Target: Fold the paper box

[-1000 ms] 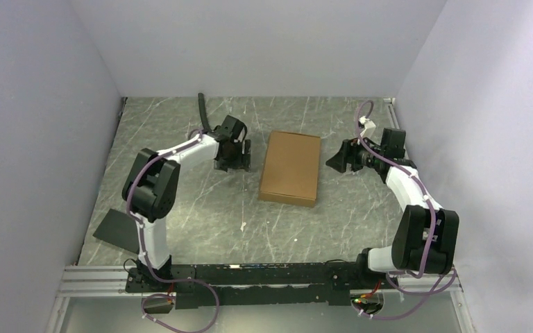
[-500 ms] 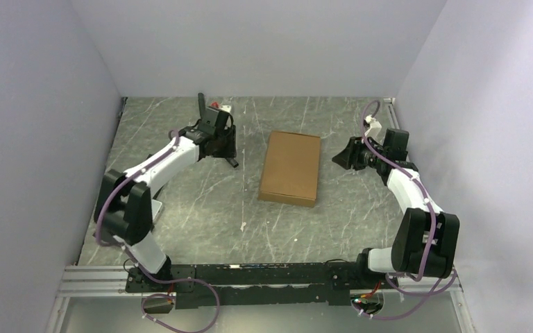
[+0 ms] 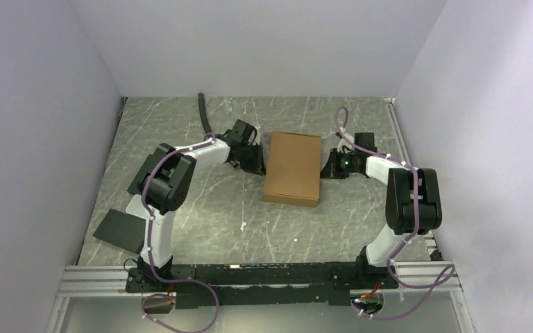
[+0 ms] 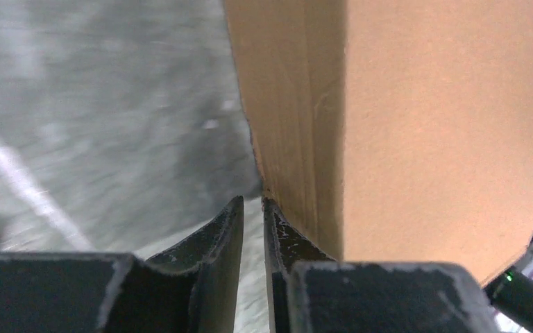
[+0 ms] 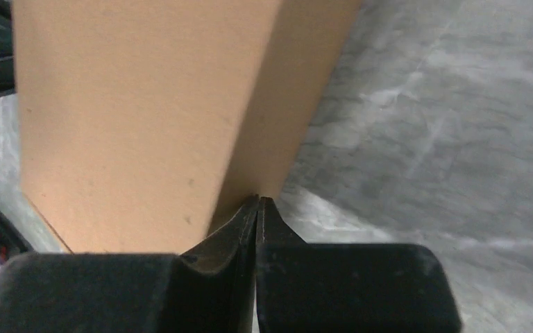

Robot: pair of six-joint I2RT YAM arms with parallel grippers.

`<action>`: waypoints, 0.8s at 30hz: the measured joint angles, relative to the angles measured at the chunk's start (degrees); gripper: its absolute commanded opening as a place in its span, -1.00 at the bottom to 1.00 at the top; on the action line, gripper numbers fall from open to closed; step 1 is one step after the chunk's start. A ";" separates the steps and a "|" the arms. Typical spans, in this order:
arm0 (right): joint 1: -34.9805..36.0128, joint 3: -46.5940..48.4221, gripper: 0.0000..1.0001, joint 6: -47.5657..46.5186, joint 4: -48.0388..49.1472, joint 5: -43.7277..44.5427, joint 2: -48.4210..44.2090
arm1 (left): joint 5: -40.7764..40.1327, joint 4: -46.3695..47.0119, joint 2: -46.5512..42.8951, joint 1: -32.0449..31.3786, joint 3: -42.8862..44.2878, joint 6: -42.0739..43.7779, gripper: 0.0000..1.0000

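Observation:
The paper box (image 3: 291,168) lies closed and flat on the marbled grey table, a plain brown cardboard rectangle with its long side running away from me. My left gripper (image 3: 258,163) is low at its left side wall (image 4: 298,125). A narrow slit of table shows between the fingers, nothing is in them, and the right fingertip (image 4: 272,208) touches the wall's foot. My right gripper (image 3: 327,166) is at the opposite side wall (image 5: 277,118), shut with its tips (image 5: 257,200) pressed together at the wall's base, holding nothing.
A black hose (image 3: 202,111) lies at the back left. A dark flat sheet (image 3: 118,229) rests near the left arm's base. Pale walls close the table on three sides, and a metal rail (image 3: 264,274) runs along the near edge.
Both arms have swung inward and dropped against the box's two long sides. Both grippers' jaws have closed down, the right one fully, the left to a slit.

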 measured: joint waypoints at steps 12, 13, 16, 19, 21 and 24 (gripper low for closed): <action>-0.50 4.63 -0.62 -1.97 -2.82 0.04 3.56 | 2.58 4.11 1.31 -1.60 -0.28 -6.19 0.00; -0.33 5.44 -0.59 -3.74 -4.09 1.57 3.30 | 0.76 3.45 0.66 -1.70 -0.26 -6.40 0.08; -0.59 7.37 -0.49 -9.18 -7.61 3.72 1.07 | -6.32 1.14 -3.41 -1.79 -1.84 -6.05 0.23; -3.41 8.66 -0.29 -15.50 -11.06 2.95 -3.87 | -11.82 -0.85 -11.58 -1.68 -5.70 -4.68 0.42; -6.54 9.66 -0.08 -20.20 -13.77 0.59 -8.11 | -14.23 -1.60 -18.91 -1.46 -8.20 -3.10 0.61; -11.02 10.32 0.68 -25.27 -15.37 -3.17 -15.96 | -14.91 -0.59 -31.26 -0.55 -11.43 -0.96 0.91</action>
